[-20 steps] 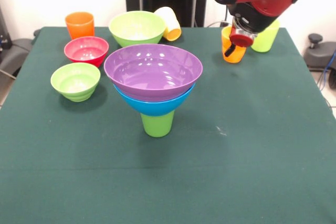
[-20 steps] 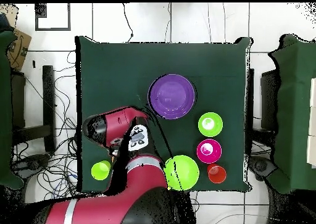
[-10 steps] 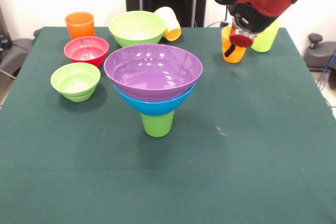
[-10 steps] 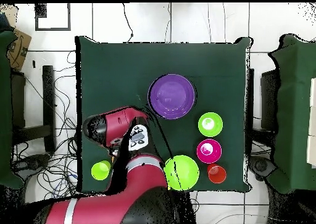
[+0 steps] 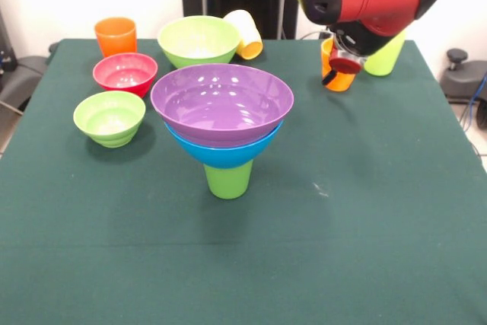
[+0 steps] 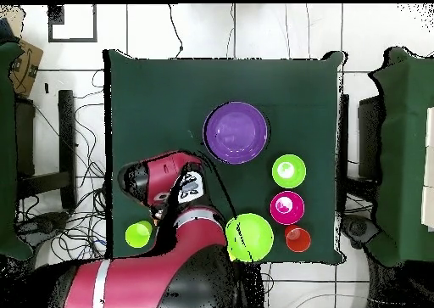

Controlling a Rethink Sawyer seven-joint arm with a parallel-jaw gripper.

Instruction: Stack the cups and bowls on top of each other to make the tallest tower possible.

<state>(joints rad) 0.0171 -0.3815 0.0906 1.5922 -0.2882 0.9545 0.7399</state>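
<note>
The tower stands mid-table: a wide purple bowl nested in a blue bowl, both resting on a green cup. From above only the purple bowl of the tower shows. My gripper hangs at the far right, right at an orange-yellow cup. The arm's head hides how it meets the cup. A yellow-green cup stands just behind. In the overhead view the arm covers the orange-yellow cup.
At the far left stand an orange cup, a red bowl and a small lime bowl. A large lime bowl sits at the back with a pale yellow cup lying tipped beside it.
The arm's head has shifted slightly down and to the left in the front view. The cups and bowls have not moved.
</note>
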